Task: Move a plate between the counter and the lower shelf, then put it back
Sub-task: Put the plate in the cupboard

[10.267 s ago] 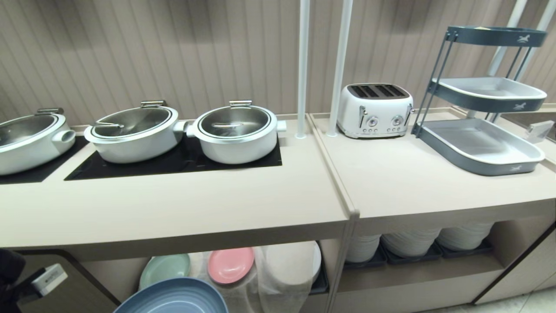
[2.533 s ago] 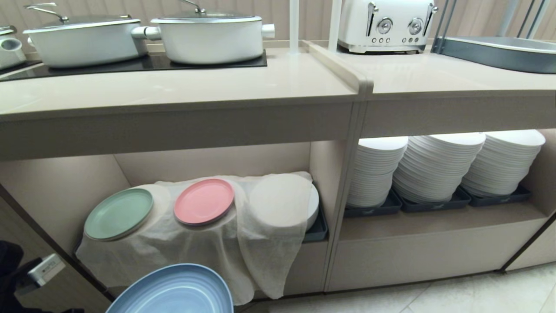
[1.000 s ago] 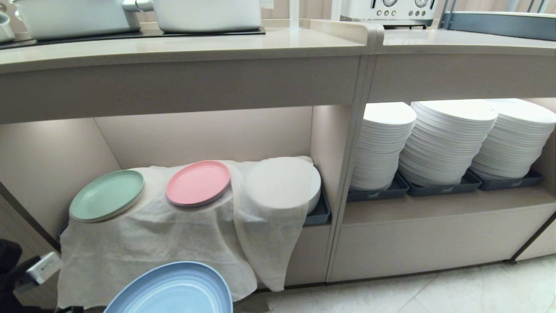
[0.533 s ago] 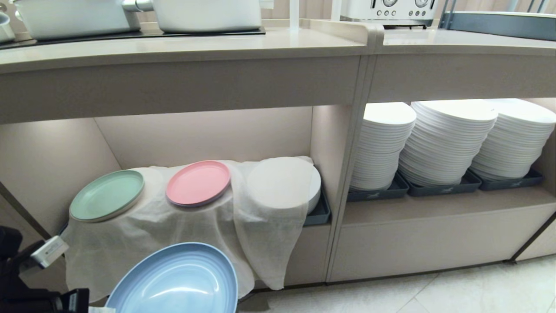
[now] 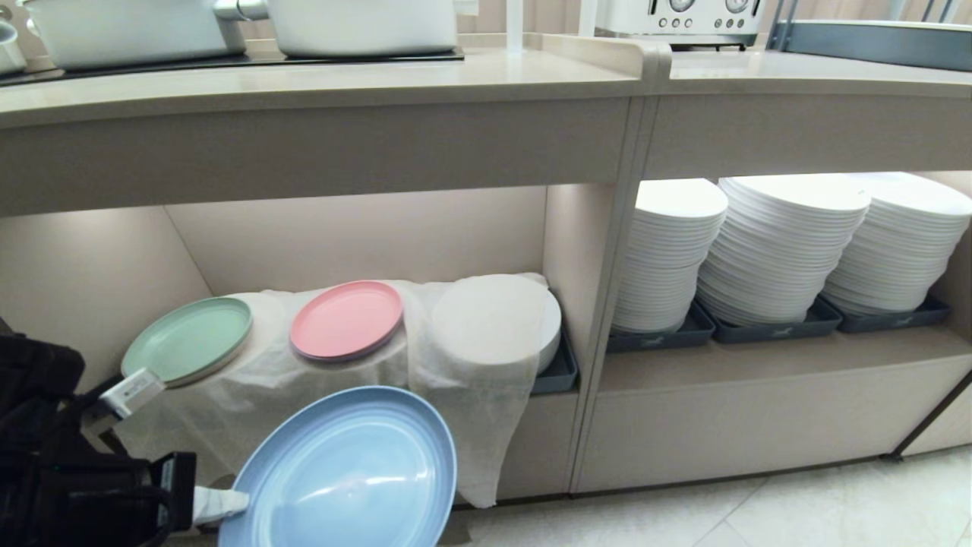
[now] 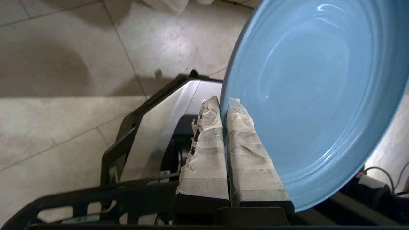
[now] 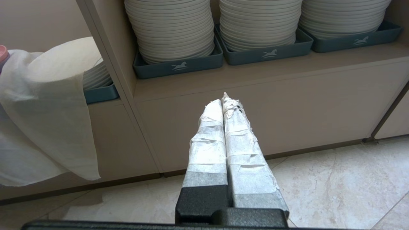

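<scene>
Left gripper point(image 6: 222, 101): taped fingers point(image 6: 204, 153) pinched together on the near rim of the blue plate point(image 5: 349, 471), one finger on each face of the rim. Plate tilted, its hollow facing up and toward the head camera. It extends away from the gripper toward the shelf, held in the air above the tiled floor point(image 5: 683, 516), not resting on anything.

Beyond the gripper, across the plate: the lower shelf point(image 5: 364, 235), lit from above. A white cloth point(image 5: 304, 395) drapes over what stands in it and hangs down past the shelf's front edge; the plate's far rim overlaps the cloth's hanging part in the head view, contact cannot be told. On the cloth, above the gripper, a green plate point(image 5: 186, 339); further to the right, a pink plate point(image 5: 346, 320). Further right again, a round covered stack point(image 5: 490, 323) with a dark tray point(image 5: 560, 372) under it.

Well above the gripper: the counter point(image 5: 380, 83), white pots point(image 5: 357, 23) on its black panel.

Far to the right of the gripper, in the next recess: three tall stacks of white plates point(image 5: 774, 243) in dark trays.

Right gripper point(image 7: 224, 99): taped fingers pressed together, nothing between them. It hangs low over the floor, pointing at the panel below the white stacks; not in the head view.
</scene>
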